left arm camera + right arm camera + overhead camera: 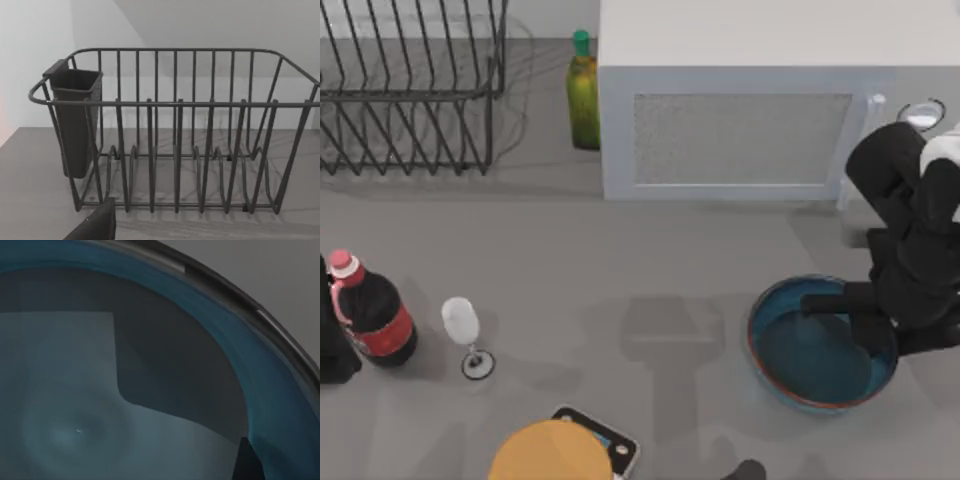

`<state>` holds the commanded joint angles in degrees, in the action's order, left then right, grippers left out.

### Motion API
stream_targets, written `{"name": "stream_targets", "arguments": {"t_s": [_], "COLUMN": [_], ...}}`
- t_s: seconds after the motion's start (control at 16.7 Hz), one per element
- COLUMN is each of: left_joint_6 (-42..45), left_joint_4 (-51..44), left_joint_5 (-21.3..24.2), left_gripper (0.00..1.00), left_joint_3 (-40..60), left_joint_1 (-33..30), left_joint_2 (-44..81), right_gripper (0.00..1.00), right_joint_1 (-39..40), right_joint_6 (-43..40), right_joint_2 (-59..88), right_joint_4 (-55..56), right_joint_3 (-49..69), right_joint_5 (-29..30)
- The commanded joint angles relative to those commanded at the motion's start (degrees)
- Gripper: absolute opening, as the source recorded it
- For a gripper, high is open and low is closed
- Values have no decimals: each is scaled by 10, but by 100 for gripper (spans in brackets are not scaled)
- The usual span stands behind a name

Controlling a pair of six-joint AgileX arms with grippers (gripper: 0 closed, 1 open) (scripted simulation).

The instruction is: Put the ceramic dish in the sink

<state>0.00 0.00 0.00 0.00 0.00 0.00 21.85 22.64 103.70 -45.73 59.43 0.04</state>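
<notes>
Right end effector [865,325] hung over the bowl [790,345], by its right rim, prob. lining up a grasp; finger opening couldn't be told.

Grey table [650,260] with ceramic dish [810,385], cola bottle [372,315], wine glass [465,335].

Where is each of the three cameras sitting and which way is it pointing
Top view: above the table, looking down; right arm's end effector reaches into the ceramic dish; left arm parked at the left edge.
Left wrist view: on the left arm, facing the wire dish rack; a dark piece of its own end effector shows at the bottom.
Right wrist view: close over the dish's teal interior; one fingertip shows.
Shared: the dish in top and right wrist views; the rack in top and left wrist views.
</notes>
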Motion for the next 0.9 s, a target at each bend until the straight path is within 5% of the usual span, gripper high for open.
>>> {"name": "stream_targets", "arguments": {"t_s": [0.54,0.9], "left_joint_6": [0,0], "left_joint_4": [0,0], "left_joint_5": [0,0], "left_gripper": [100,100], "left_joint_3": [0,0], "left_joint_1": [0,0], "left_joint_2": [0,0], "right_gripper": [0,0], "right_joint_1": [0,-2], "right_joint_6": [0,0], "right_joint_2": [-4,-38], "right_joint_4": [-23,-219], "right_joint_3": [22,164], "right_joint_5": [1,0]}}
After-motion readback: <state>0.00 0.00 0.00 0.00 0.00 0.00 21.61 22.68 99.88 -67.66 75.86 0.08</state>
